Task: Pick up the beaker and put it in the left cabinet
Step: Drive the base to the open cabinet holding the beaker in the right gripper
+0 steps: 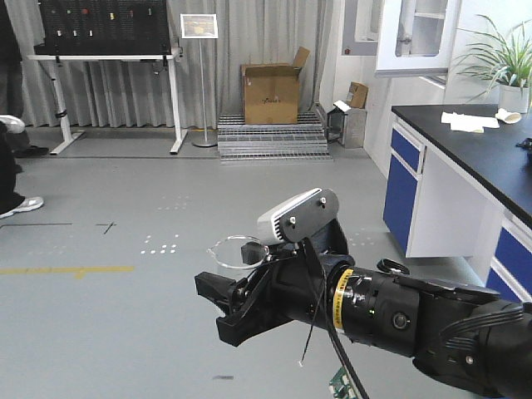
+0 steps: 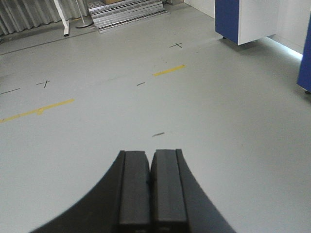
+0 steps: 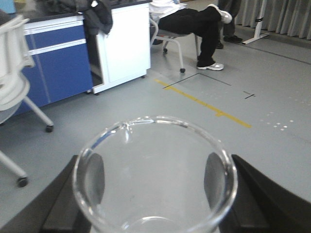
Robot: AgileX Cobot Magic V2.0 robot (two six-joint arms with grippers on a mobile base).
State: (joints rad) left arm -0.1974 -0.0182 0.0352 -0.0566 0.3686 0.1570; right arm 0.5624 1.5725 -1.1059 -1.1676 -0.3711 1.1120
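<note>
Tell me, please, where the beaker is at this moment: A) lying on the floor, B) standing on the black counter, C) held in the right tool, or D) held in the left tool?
C: the right wrist view shows the beaker gripped on both sides by the right tool, while the left tool is shut with nothing in it.

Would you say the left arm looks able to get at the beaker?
Probably not: the beaker sits clamped in the right gripper, while the left gripper has shut jaws and faces only floor.
</note>
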